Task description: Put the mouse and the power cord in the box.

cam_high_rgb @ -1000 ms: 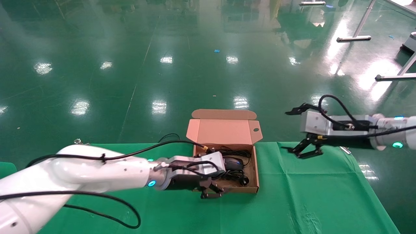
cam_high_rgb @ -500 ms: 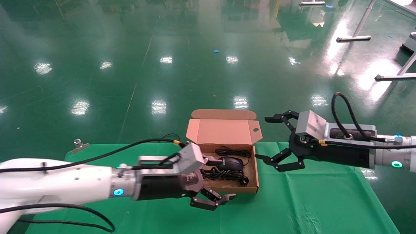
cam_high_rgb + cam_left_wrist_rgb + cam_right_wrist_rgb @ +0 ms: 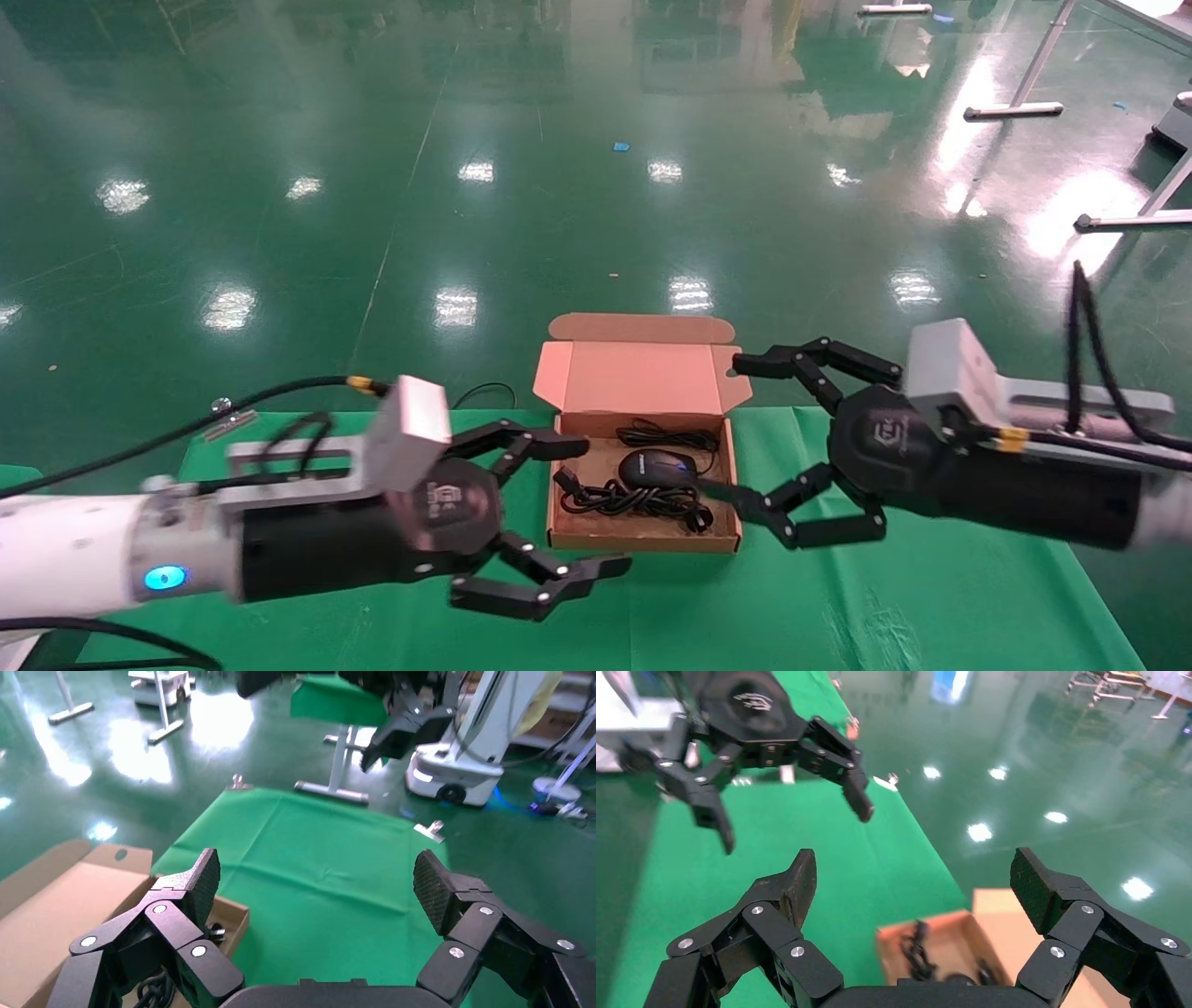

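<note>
The brown cardboard box (image 3: 643, 541) stands open at the table's far edge, its lid (image 3: 643, 375) upright. Inside lie the black mouse (image 3: 657, 465) and, in front of it, the bundled power cord (image 3: 633, 500). My left gripper (image 3: 602, 503) hovers open and empty just off the box's left front corner. Off the box's right side my right gripper (image 3: 724, 424) is open and empty too. The left wrist view has the left gripper (image 3: 316, 878) over bare cloth, with the box (image 3: 56, 910) beside one finger. In the right wrist view the right gripper (image 3: 914, 874) looks down on the box (image 3: 1000, 917) and cord (image 3: 916, 948).
A green cloth (image 3: 913, 578) covers the table, with the glossy green floor beyond its far edge. A metal clip (image 3: 223, 424) holds the cloth at the far left corner; another clip (image 3: 432, 831) shows in the left wrist view. Table legs (image 3: 1015, 110) stand far off on the floor.
My left gripper has drawn back out of the box toward the left and opened wide. My right gripper has swung left, from beyond the table's right part up to the box's right side.
</note>
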`<state>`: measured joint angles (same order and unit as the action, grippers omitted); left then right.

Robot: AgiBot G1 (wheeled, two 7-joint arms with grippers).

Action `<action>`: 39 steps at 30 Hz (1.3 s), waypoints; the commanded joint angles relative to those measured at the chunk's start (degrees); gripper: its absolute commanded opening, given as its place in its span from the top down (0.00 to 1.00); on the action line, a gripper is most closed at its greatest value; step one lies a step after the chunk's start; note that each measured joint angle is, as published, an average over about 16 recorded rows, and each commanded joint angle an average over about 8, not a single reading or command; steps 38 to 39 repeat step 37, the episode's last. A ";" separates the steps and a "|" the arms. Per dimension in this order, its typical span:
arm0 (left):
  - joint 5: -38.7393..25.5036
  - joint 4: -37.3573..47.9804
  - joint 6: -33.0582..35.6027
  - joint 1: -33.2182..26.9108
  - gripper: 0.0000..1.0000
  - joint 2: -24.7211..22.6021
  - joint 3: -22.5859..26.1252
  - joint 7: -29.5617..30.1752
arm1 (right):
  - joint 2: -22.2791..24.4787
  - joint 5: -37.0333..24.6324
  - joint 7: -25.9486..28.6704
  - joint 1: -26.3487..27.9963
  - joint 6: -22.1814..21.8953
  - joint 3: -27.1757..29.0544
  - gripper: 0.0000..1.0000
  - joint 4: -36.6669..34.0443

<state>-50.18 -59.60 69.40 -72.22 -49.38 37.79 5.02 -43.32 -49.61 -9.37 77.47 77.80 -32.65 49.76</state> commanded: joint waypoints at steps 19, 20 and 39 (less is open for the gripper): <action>8.11 -13.62 15.89 10.39 0.00 14.00 -21.23 5.57 | 7.98 7.46 19.29 -15.31 7.60 16.01 0.00 22.95; 8.40 -14.10 16.45 10.75 0.00 14.49 -21.98 5.74 | 8.28 7.74 19.89 -15.88 7.89 16.60 0.00 23.80; 8.82 -14.61 17.06 11.18 0.00 15.03 -22.78 5.94 | 8.62 8.14 20.43 -16.54 8.20 17.27 0.00 24.71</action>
